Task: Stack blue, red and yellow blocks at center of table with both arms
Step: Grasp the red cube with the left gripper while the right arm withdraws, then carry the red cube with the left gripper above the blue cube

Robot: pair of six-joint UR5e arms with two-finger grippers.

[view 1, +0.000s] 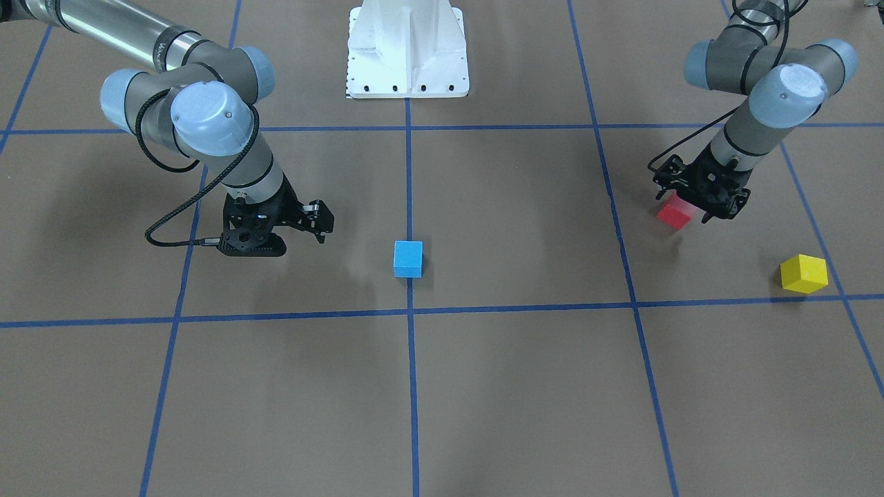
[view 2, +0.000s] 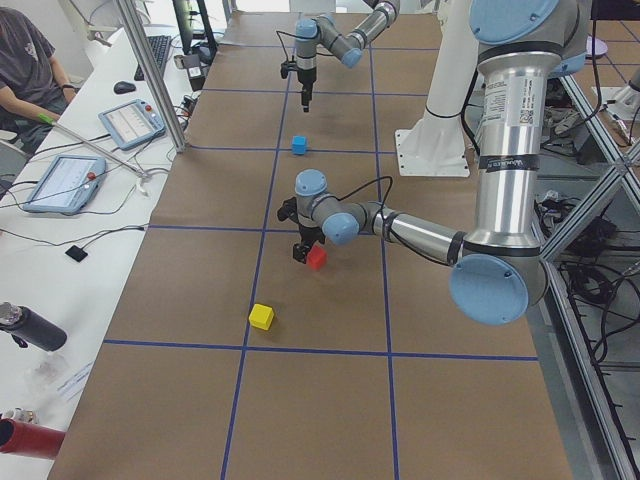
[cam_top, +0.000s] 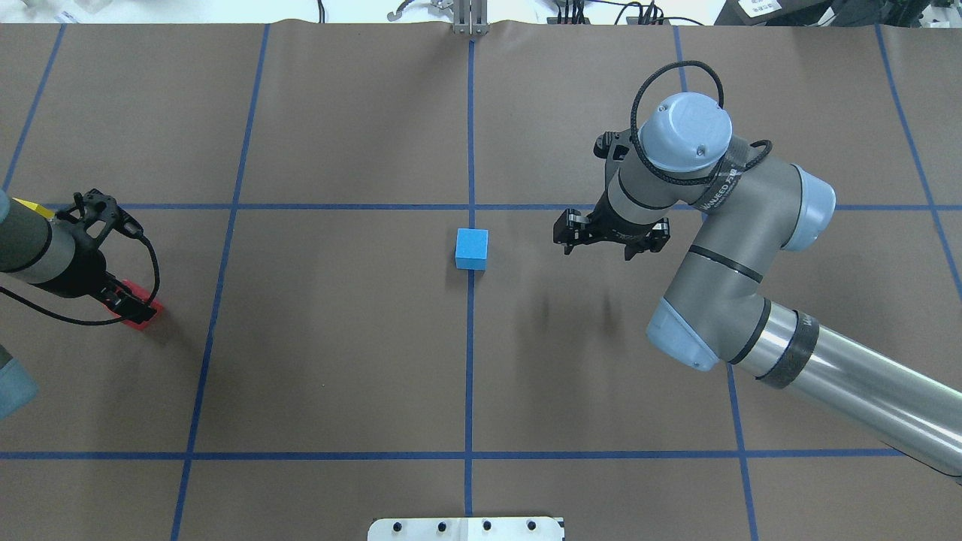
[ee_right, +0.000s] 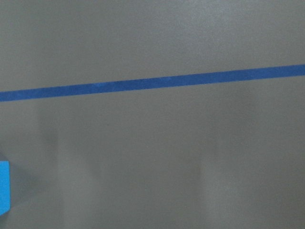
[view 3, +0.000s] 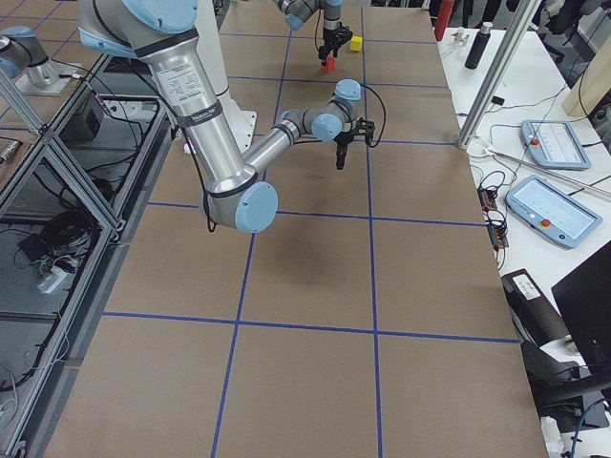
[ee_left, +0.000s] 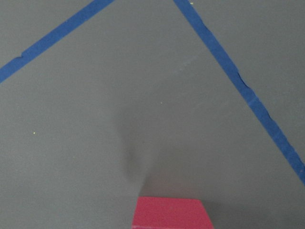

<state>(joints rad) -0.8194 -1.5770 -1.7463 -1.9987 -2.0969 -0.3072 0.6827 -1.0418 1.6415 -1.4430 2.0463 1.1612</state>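
Note:
The blue block point(view 1: 407, 259) sits on the table's centre line point(cam_top: 471, 249). My left gripper point(view 1: 696, 201) is open at the red block point(view 1: 675, 212), low over the table at the robot's far left point(cam_top: 134, 304). The red block's top shows at the bottom edge of the left wrist view point(ee_left: 171, 213). The yellow block point(view 1: 803, 273) lies beyond it, partly hidden by the left arm in the overhead view point(cam_top: 31, 207). My right gripper point(cam_top: 597, 252) is open and empty, hanging a short way to the right of the blue block point(ee_right: 4, 186).
The white robot base point(view 1: 407, 48) stands at the near middle edge. Blue tape lines point(cam_top: 470, 376) grid the brown table. A desk with tablets point(view 2: 65, 180) and a seated person point(view 2: 20, 60) lie along the far side.

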